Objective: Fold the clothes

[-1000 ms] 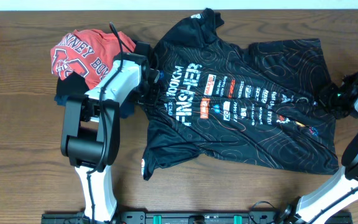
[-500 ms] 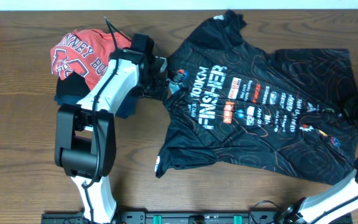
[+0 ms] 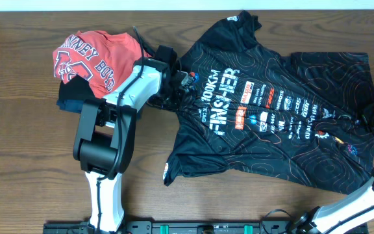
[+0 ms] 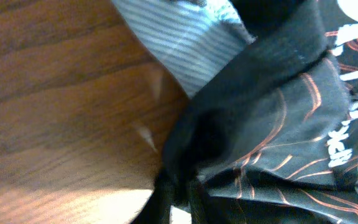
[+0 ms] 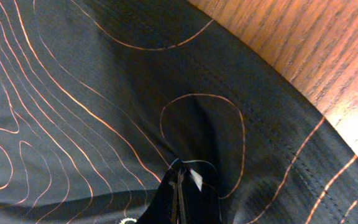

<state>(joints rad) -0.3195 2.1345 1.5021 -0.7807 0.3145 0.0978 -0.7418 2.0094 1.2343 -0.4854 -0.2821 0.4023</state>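
Black jersey (image 3: 271,123) lies spread on the table (image 3: 18,162), stretched between two grippers.
Left gripper (image 3: 176,86) pinches the collar end and right gripper (image 5: 180,186) pinches the hem. Both are closed on cloth, and the long axis runs left to right.

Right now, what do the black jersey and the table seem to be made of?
Black jersey: looks like a thin synthetic sports knit, matte with a faint sheen. It puckers in fine folds, and the contour lines look printed.
Table: wood or wood-look laminate, I cannot tell which. It has brown grain and is smooth, with glare patches in the wrist views.
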